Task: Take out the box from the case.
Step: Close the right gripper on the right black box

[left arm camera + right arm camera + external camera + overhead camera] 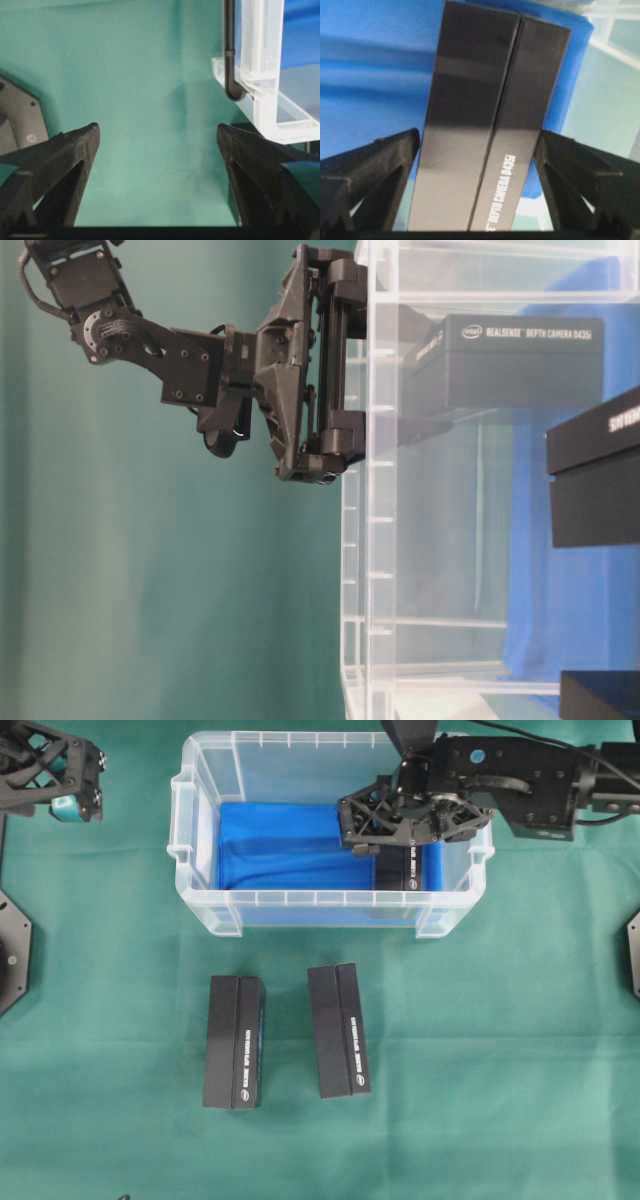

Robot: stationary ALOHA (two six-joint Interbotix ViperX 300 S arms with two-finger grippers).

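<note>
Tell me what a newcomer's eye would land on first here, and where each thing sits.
The clear plastic case at the top middle of the green table, lined with bright blue cloth, draws the eye first. At its right end the right gripper reaches in, jaws open on either side of a black box. Two more black boxes lie side by side on the table in front of the case.

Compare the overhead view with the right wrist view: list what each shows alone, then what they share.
Only the overhead view shows the two black boxes lying on the green table cloth, one left of the other, and the open left gripper parked at the far left.

Only the right wrist view shows how the right gripper straddles the box in the case, jaws open.

Both show that box, the blue cloth and the case.
</note>
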